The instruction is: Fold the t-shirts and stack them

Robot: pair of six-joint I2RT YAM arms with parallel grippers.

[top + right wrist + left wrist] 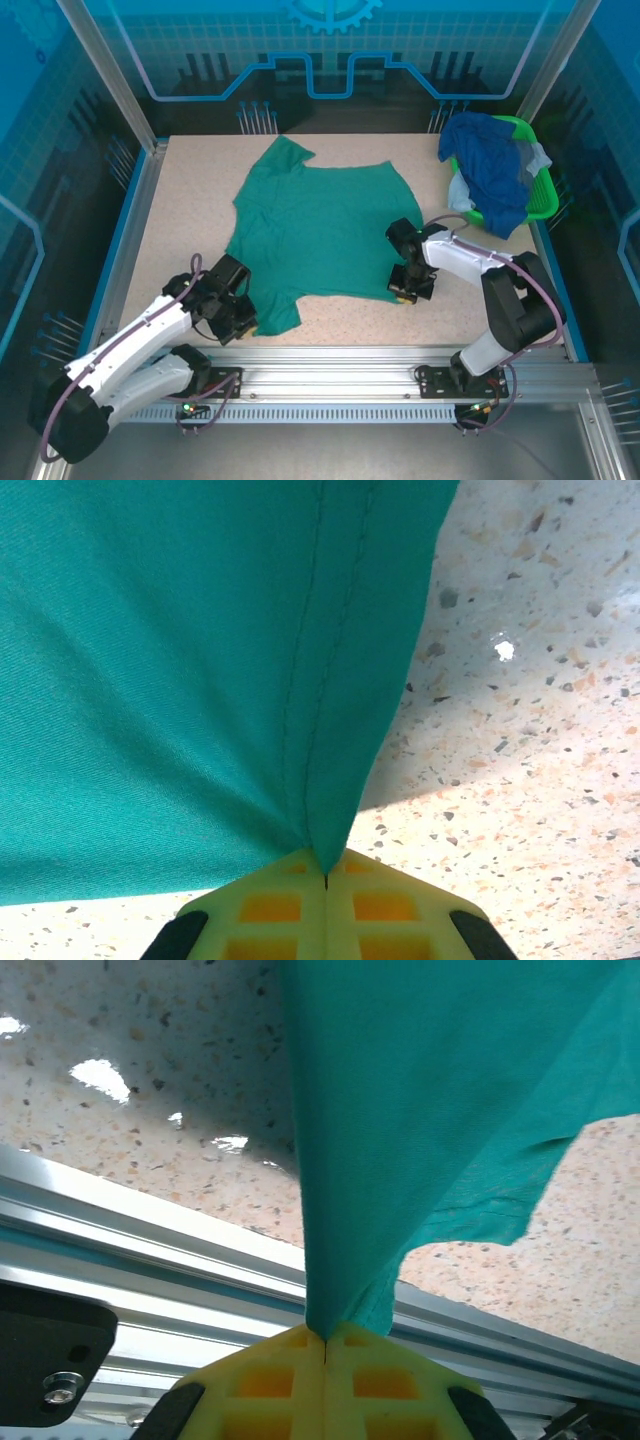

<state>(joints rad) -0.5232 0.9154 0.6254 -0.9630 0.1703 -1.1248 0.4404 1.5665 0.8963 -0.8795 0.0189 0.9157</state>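
Both jaws are pinched shut on the teal shirt. The left jaws have its near left corner. The right jaws have its near right edge, where a seam runs down into the bite. In each wrist view the cloth rises from the closed yellow tips in a taut cone, so the grip looks deep enough to hold. The rest of the shirt lies spread on the surface, ahead of and between the two jaws. The other shirts are heaped in the basket, well beyond the right jaws on their outer side.

The step in hand looks like the first fold, carrying the near edge over toward the far one. To do it well, I judge that both jaws should lift together, only enough to clear the cloth beneath. Their spacing should hold so that the edge between them runs straight without stretching. They should travel forward at one pace, because if one leads, the fold line skews. A loose flap hangs beside the left jaws and may tuck under, so lay that corner flat first. Let go only once the cloth rests.
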